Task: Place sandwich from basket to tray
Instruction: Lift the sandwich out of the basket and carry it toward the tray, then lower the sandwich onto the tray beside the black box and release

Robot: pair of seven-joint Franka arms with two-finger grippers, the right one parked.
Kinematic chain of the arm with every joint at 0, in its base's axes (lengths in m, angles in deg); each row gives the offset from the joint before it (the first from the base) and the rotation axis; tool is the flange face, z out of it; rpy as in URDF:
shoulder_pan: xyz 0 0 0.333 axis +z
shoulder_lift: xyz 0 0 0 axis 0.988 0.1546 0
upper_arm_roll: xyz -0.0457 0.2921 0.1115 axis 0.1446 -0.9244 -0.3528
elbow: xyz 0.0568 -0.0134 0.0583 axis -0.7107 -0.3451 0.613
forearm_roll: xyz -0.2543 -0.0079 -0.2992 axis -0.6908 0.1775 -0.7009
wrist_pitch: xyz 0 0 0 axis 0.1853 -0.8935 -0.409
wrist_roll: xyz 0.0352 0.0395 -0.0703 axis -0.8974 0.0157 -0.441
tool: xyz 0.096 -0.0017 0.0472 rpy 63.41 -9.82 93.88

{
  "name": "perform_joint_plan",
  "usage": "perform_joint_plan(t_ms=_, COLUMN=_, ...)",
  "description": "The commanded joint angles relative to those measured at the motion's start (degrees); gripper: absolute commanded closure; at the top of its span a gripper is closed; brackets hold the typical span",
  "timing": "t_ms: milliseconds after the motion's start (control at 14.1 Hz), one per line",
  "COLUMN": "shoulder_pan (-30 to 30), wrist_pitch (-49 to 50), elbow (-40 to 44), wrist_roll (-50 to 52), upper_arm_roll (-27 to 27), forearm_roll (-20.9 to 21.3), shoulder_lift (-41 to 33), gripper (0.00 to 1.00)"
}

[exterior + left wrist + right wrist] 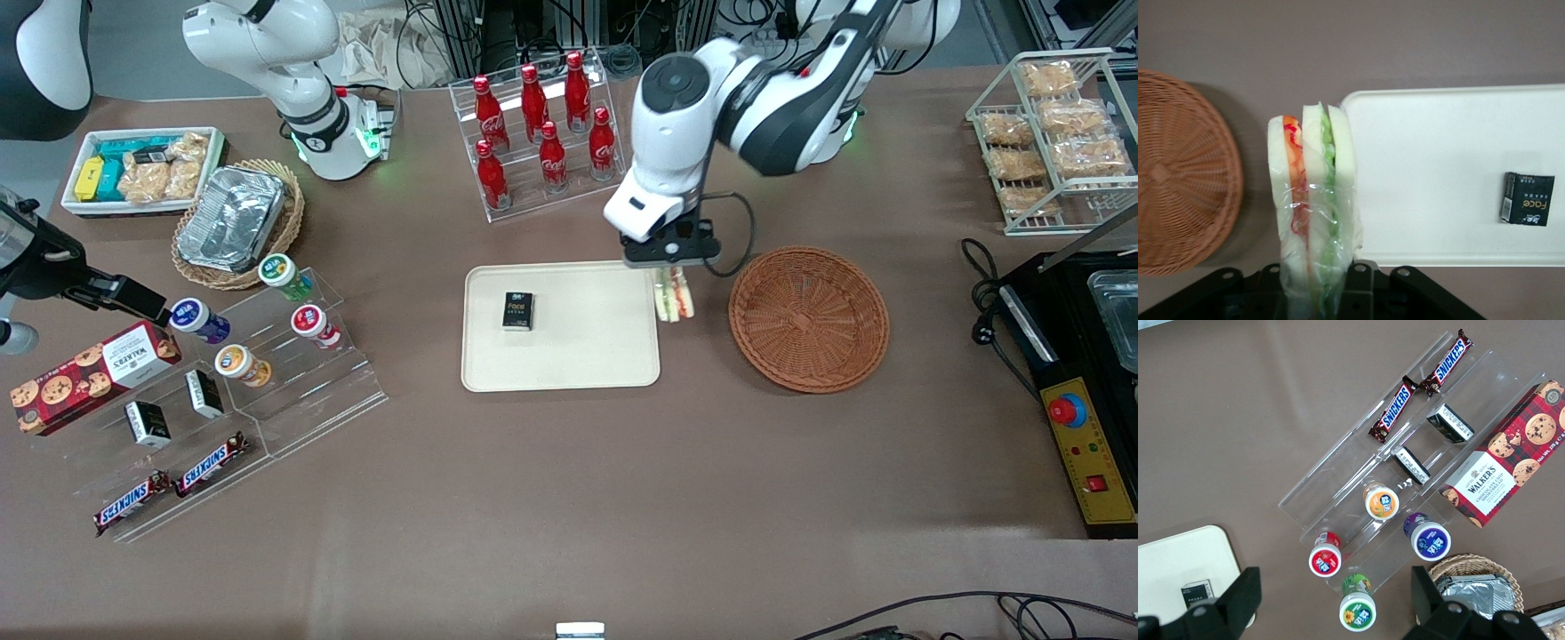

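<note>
1. Left arm's black two-finger gripper [671, 260]: hangs above the table between the tray and the basket, over the tray's edge on the working arm's side. Its fingers are clenched on the sandwich, which hangs below them.
2. Small triangular wedge sandwich [674, 294] of pale bread with orange-red and green filling: held in the air, out of the basket. In the left wrist view the sandwich [1313, 200] is wrapped in clear film, with the orange-red layer toward the basket and the green layer toward the tray, and it overlaps the tray's rounded corner.
3. Round, shallow, reddish-brown woven wicker basket [808, 318]: rests on the brown table [569, 498] just beside the tray, toward the working arm's end. Nothing is visible inside it.
4. Flat cream-beige rectangular tray [578, 356] with rounded corners and a low rim: lies at the middle of the table. The sandwich does not rest on it.
5. Small black box [517, 311] with pale lettering: lies flat on the tray, toward the parked arm's end, well apart from the sandwich.
6. Clear acrylic rack of red bottles [542, 133]: stands farther from the front camera than the tray.
</note>
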Motion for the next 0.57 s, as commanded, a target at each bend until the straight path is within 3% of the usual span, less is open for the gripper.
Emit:
perform_joint_plan(t_ms=0, shoulder_pan=-1.4, wrist_pitch=-6.1, elbow=-1.0, wrist_roll=-0.2, upper_arm_roll=-0.6, forearm_roll=1.6, shoulder_lift=4.8, gripper=1.0)
perform_joint_plan(t_ms=496, shoulder_pan=-1.5, wrist_pitch=-16.9, elbow=-3.9, wrist_roll=-2.9, upper_arm_roll=-0.7, forearm_roll=4.9, shoulder_lift=13.4, gripper=1.0)
